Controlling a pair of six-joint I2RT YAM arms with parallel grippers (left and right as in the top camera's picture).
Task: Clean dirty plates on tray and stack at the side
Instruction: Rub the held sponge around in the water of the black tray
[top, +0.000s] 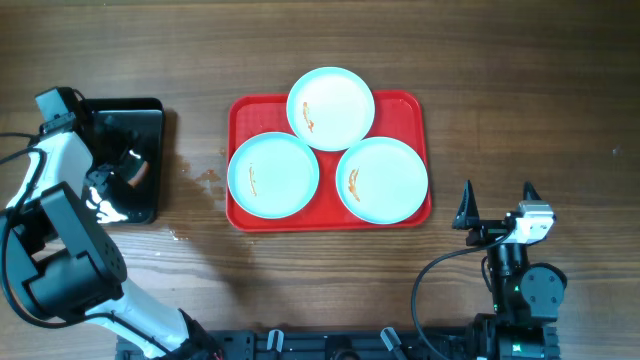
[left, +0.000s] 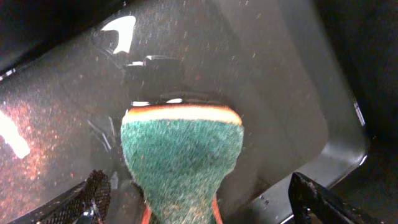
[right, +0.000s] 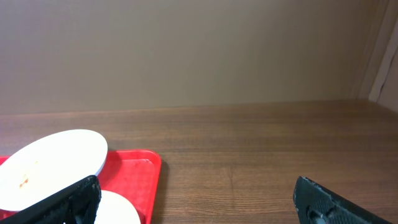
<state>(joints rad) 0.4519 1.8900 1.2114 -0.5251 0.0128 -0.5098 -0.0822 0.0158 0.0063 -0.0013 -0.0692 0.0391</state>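
We see sponge (left: 180, 155), green side facing us, between left jaws inside wet black bin (top: 150, 118) at far left of surface (top: 560, 90). Left jaws wide, gap either side of sponge, gripping nothing. We judge closing on sponge comes first; left arm (top: 60, 230) alone near it. On red tray (top: 405, 108), centre, well right of bin: near-left plate (top: 273, 175), far plate (top: 331, 108), near-right plate (top: 382, 180), each smeared orange. Right jaws wide, empty, just beside tray's near-right corner. Between bin and tray only wet spots (top: 205, 178); nothing blocks path to near-left plate.
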